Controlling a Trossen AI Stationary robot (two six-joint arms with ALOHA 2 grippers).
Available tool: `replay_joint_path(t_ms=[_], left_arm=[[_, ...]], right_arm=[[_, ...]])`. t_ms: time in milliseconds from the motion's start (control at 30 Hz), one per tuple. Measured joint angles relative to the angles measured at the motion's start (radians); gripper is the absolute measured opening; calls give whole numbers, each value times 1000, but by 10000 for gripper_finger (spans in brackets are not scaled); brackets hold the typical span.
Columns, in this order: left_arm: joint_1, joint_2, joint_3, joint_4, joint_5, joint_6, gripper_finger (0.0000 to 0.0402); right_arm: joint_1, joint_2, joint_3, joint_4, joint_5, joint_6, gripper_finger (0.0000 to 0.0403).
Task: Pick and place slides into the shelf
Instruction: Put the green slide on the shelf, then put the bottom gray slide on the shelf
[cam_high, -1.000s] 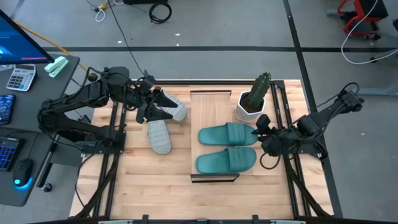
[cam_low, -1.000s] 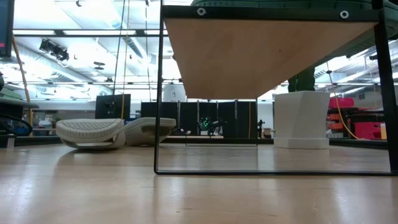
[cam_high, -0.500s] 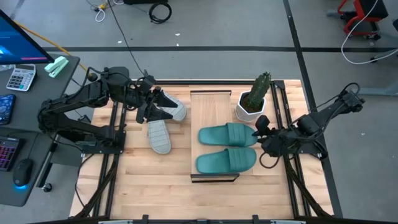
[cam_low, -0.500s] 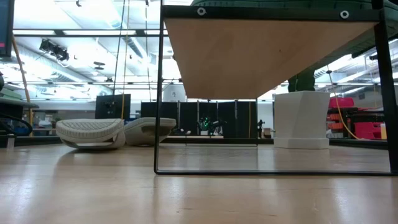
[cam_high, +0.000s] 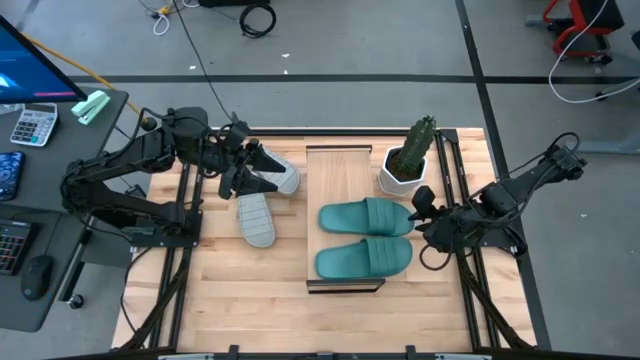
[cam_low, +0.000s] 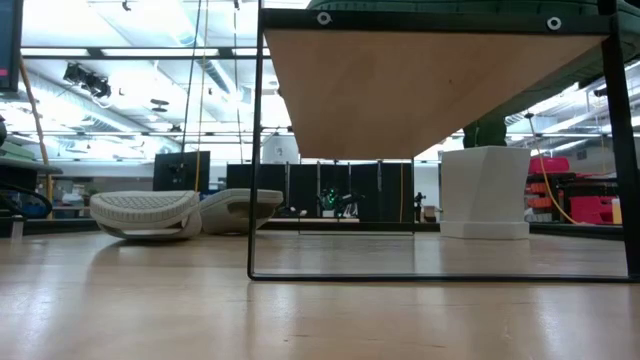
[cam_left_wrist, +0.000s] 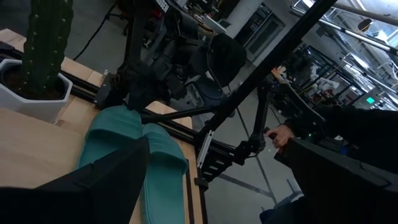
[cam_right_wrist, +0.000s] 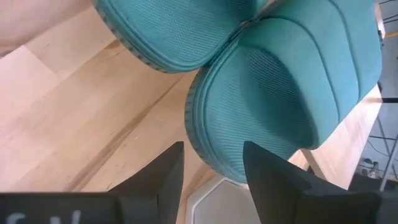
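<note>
Seen from above, the long light-wood shelf board with dark metal end frames (cam_high: 345, 215) runs from twelve to six o'clock at the middle of the slatted wooden tabletop (cam_high: 215, 290). Two teal-green rubbery slides with wide straps (cam_high: 365, 216) (cam_high: 363, 257) lie side by side on the shelf's six o'clock half, toes toward three o'clock. At nine o'clock of the shelf, on the tabletop, lie the two light grey ribbed-sole slides (cam_high: 256, 219) (cam_high: 279, 176); one is sole-up, and the other is just beside it toward twelve o'clock, partly under the left arm.

The left gripper (cam_high: 243, 166) hovers over that farther grey slide with its fingers spread wide; its wrist view shows nothing between them. The right gripper (cam_high: 418, 212) sits at the three o'clock edge of the shelf, touching or just beside the toe of the farther teal slide; its wrist view shows the two dark fingers (cam_right_wrist: 155, 171) parted, with the teal strap beyond them and nothing clamped.

A green cactus in a white angular pot (cam_high: 408, 160) stands at one o'clock of the shelf. From table height the grey pair (cam_low: 150, 213) rests on the wood beyond the shelf's frame.
</note>
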Motion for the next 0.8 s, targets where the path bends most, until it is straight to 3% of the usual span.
replay_joint_path(t_ms=[333,467,667,800], left_arm=[[0,0,0,-8,-20,11,385],[0,0,0,-53,-73,36,385],[-17,0,-2,-199,-158,38,385],[-52,15,-50,-213,-214,29,385]], right_arm=[[3,1,20,-29,5,-1,171],[20,3,92,-86,77,1,171],[41,7,226,-170,120,219,168],[83,38,266,-188,117,332,156]])
